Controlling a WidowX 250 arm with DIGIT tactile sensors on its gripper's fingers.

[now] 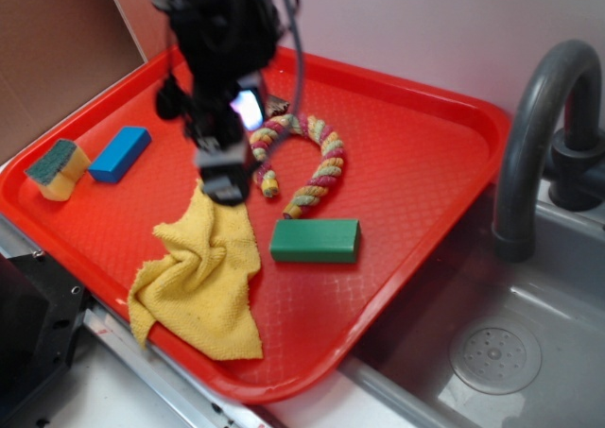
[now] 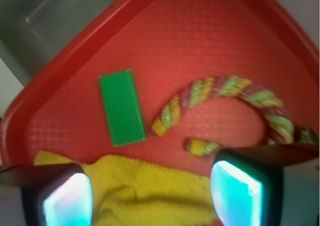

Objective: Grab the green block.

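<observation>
step: approach, nothing grasped yet; green block (image 1: 315, 240) untouched
end effector (image 1: 224, 178): above the yellow cloth (image 1: 201, 282), fingers (image 2: 67, 201) spread apart in the wrist view, nothing between them
green block: flat on the red tray (image 1: 416, 154), near its front-right part, just right of the cloth and just below the rope toy (image 1: 307, 159); apart from both, as far as I can tell
offset: block sits to the right of the end effector in the exterior view; in the wrist view it lies ahead and toward the left finger, not centred
next move (judgement): shift across toward the block, centre it between the fingers, turn the wrist so the fingers span the short sides, then descend and close
risk (judgement): cloth edge close by could get snagged; smooth faces may slip if the grip is off-centre
other items: blue block (image 1: 120, 153) and sponge (image 1: 57, 168) at the tray's left end, well apart from the target
surface: textured red tray on a pale counter (image 1: 123, 390)
room: grey sink (image 1: 510, 343) with a dark faucet (image 1: 539, 135) on the right, pale wall behind, brown panel at upper left
</observation>
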